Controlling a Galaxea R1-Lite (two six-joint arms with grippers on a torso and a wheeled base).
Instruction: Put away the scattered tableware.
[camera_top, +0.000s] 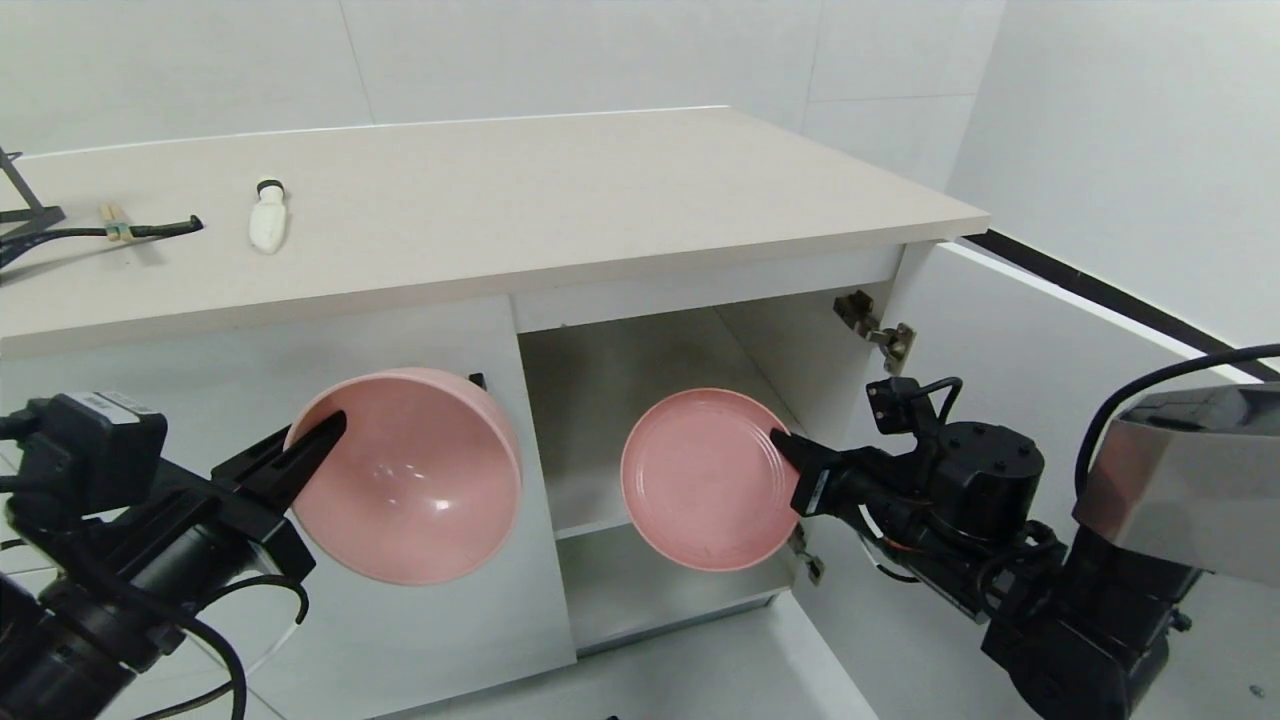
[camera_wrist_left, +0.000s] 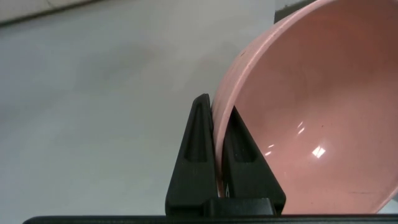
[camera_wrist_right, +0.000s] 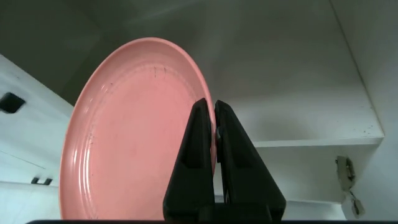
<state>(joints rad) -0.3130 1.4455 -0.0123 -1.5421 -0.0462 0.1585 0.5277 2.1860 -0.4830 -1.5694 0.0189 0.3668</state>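
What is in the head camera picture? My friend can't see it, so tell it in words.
Two robot arms hold pink dishes in front of a white cabinet: the left gripper grips a pink bowl by its rim before the closed door, and the right gripper holds a pink plate on edge at the open compartment.

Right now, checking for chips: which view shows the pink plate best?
The head view: nearly the whole pink plate shows, rim held by the right gripper, before the open cabinet. The right wrist view shows its face, partly behind that gripper. The left wrist view looks at the pink bowl.
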